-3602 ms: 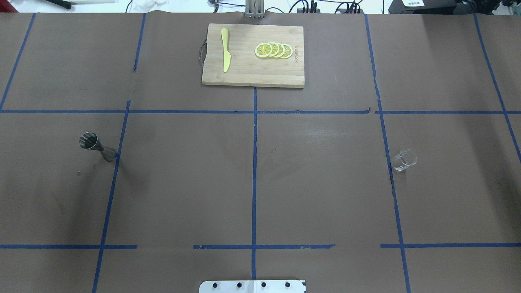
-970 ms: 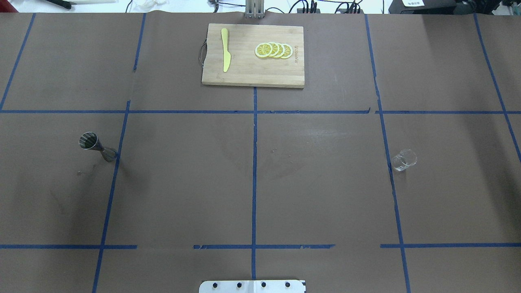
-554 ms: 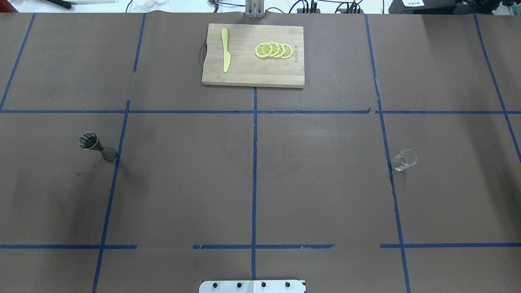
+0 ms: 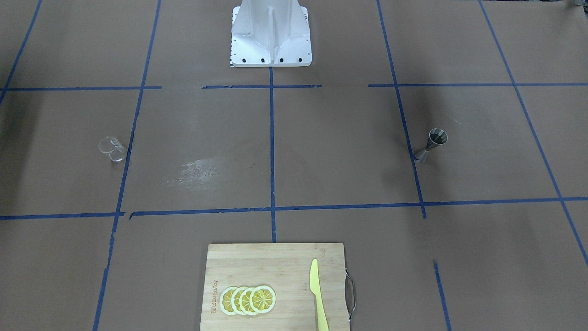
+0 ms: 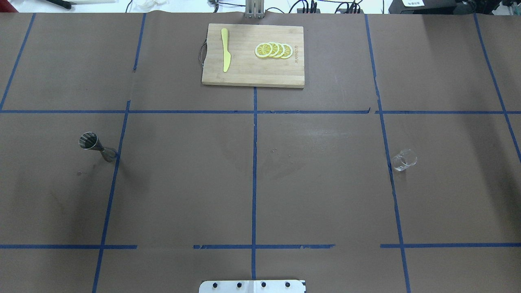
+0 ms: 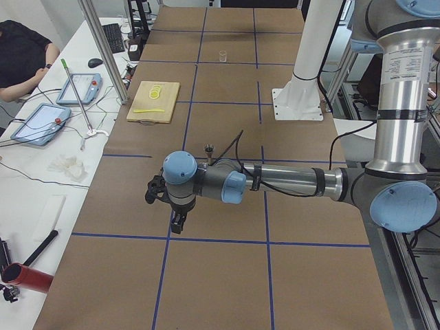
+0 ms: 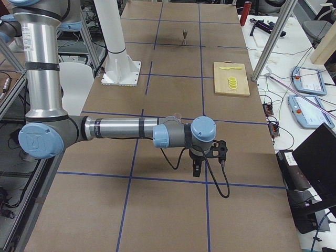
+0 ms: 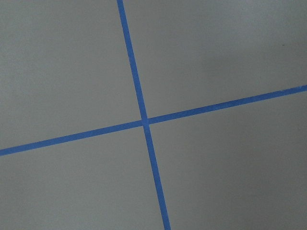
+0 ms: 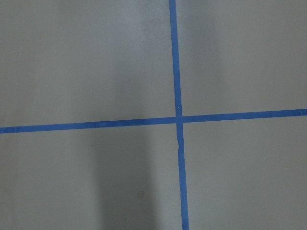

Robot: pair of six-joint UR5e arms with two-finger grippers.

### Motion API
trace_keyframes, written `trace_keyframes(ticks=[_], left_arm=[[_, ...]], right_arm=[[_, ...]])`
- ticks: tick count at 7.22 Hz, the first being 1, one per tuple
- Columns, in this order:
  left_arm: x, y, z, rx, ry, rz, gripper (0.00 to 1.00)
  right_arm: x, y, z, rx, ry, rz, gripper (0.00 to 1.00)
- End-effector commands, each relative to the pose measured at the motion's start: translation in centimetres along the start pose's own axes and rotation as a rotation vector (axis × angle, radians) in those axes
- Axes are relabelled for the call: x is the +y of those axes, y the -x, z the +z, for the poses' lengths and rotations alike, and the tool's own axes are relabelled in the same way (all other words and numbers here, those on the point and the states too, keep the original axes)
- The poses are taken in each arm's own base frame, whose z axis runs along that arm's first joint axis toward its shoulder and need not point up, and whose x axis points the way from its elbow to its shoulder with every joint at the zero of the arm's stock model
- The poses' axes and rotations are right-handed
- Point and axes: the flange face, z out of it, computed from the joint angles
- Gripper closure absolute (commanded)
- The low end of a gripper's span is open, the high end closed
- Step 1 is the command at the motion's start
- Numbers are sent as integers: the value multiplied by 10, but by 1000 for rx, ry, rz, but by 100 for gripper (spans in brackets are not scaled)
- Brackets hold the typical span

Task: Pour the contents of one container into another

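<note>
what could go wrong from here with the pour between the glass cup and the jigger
1. The jigger stands upright on a small base with a narrow waist, so a slightly off grasp or a nudge may tip it.
2. The glass cup sits far across the table from it, so one must travel a long way and might spill. Whether the cup holds liquid is unclear.
3. The jigger's mouth is small, so the pour might miss.
</note>
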Motion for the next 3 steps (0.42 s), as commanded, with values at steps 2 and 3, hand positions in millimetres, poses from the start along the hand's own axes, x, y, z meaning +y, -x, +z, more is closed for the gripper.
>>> trace_keyframes(ticks=[2, 3], left_arm=[[0, 0, 0, 0, 0, 0, 0], [0, 0, 0, 0, 0, 0, 0]], right_arm=[[0, -1, 1, 0, 2, -5, 0], [0, -2, 1, 0, 3, -4, 0]])
